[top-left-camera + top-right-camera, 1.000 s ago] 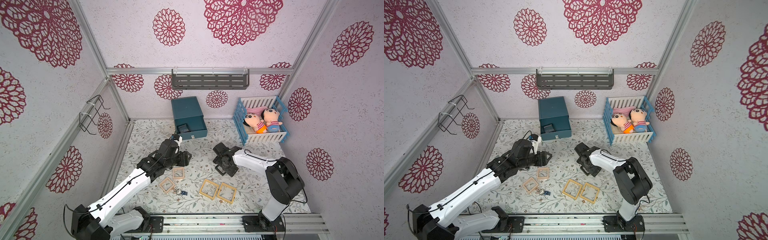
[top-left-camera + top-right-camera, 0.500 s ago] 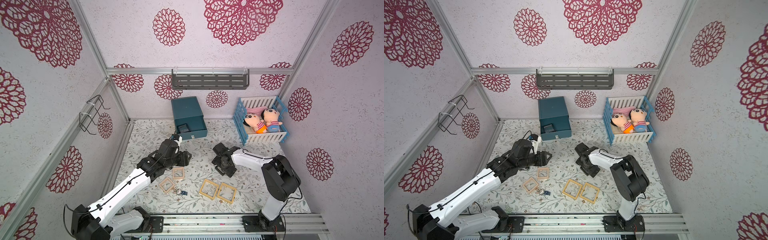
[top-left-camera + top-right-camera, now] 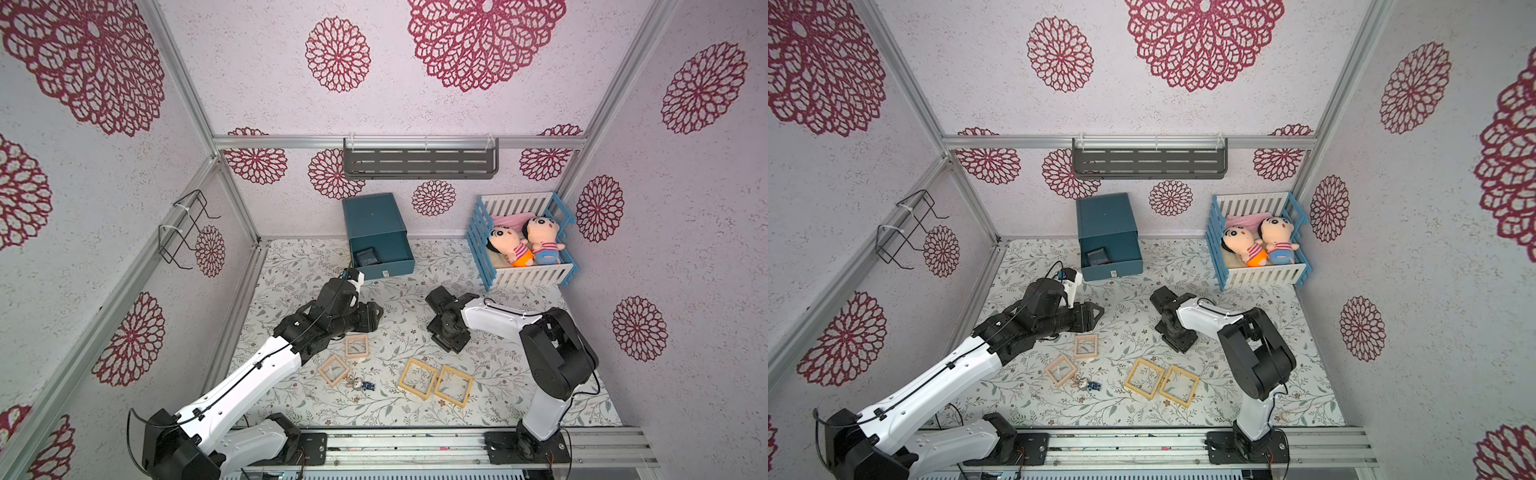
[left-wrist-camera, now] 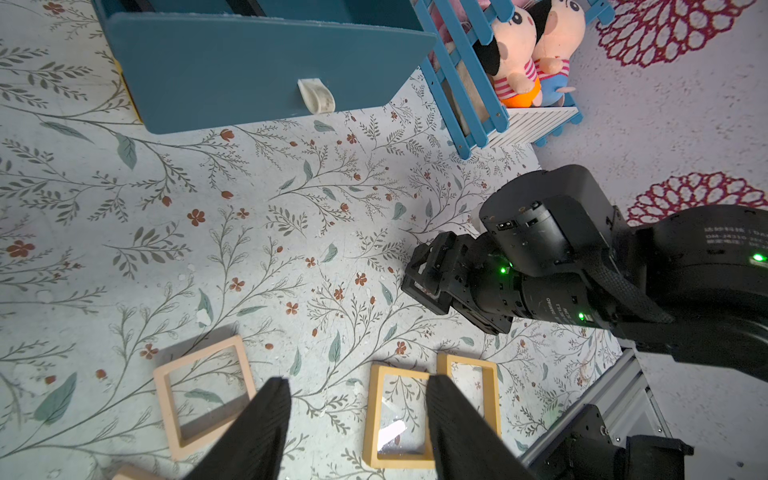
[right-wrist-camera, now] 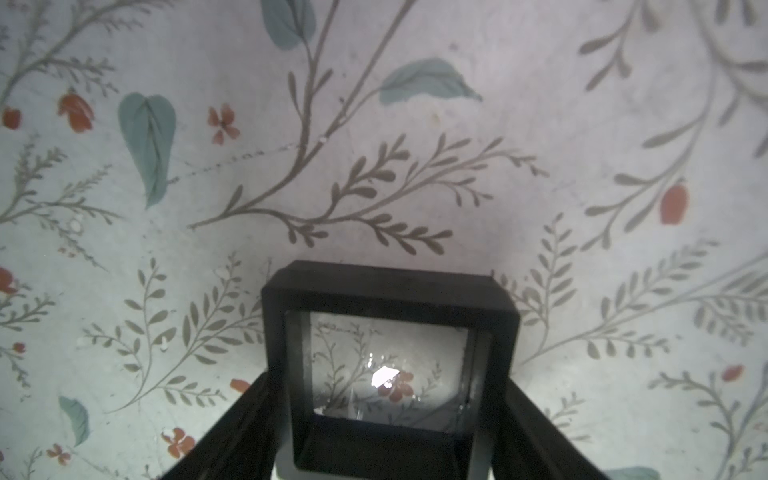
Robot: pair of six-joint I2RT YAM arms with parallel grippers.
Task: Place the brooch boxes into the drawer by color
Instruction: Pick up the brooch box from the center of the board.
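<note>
The teal drawer chest (image 3: pixel 376 224) stands at the back with its bottom drawer pulled out; one black brooch box (image 3: pixel 365 257) lies inside it. My right gripper (image 5: pixel 388 415) points down at the floor, shut on the other black brooch box (image 5: pixel 390 291), a finger against each side. The same box (image 4: pixel 424 291) shows at that gripper's tip in the left wrist view. My left gripper (image 4: pixel 357 384) hangs open and empty above the floor. Near it lie two pale pink boxes (image 3: pixel 356 346) (image 3: pixel 333 370) and two yellow-tan boxes (image 3: pixel 418 378) (image 3: pixel 453 385).
A blue-and-white crib (image 3: pixel 523 276) with two dolls stands at the back right. A tiny grey-and-blue trinket (image 3: pixel 360 385) lies beside the nearer pink box. A grey shelf (image 3: pixel 419 164) hangs on the back wall and a wire rack (image 3: pixel 187 228) on the left wall.
The right gripper's jaws have narrowed onto the black box and its arm has shifted slightly. The left arm and the boxes on the floor have stayed put.
</note>
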